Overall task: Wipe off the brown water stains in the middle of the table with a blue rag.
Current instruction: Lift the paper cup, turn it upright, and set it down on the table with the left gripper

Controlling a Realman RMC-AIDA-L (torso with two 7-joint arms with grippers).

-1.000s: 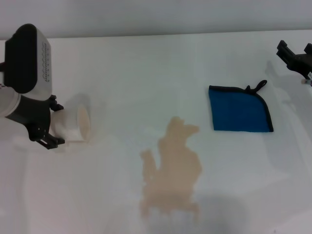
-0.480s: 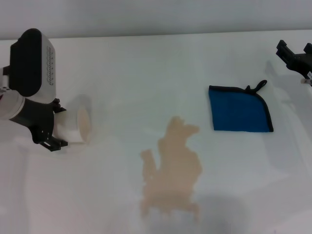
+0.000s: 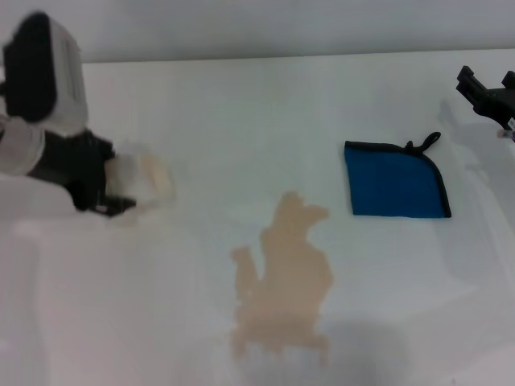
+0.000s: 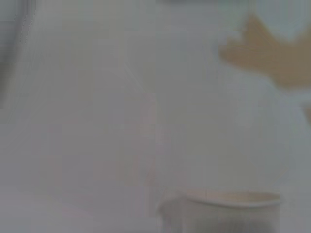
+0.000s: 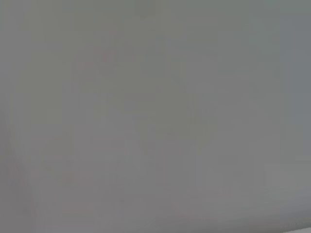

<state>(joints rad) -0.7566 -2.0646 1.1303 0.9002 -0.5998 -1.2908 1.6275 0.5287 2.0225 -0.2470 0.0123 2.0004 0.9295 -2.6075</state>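
I'm holding a paper cup (image 3: 145, 181) clamped in my left gripper (image 3: 109, 193), far left; blue rag (image 3: 396, 181) lying flat right of brown water stains (image 3: 283, 277) mid-table (image 3: 241, 112); right gripper (image 3: 487, 92) parked far right, fingers unclear.

Lighting: bright, even, soft shadows on table (image 3: 241, 112). Left gripper (image 3: 105, 189) motion-blurred. Both wrist views hazy, out of focus.

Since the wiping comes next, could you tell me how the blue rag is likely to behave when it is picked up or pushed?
The blue rag lies flat and thin on the table, so it will probably flop and drape when lifted. Pushed across the smooth white top, it may slide or bunch. The loop at its corner looks like an easy catch point.
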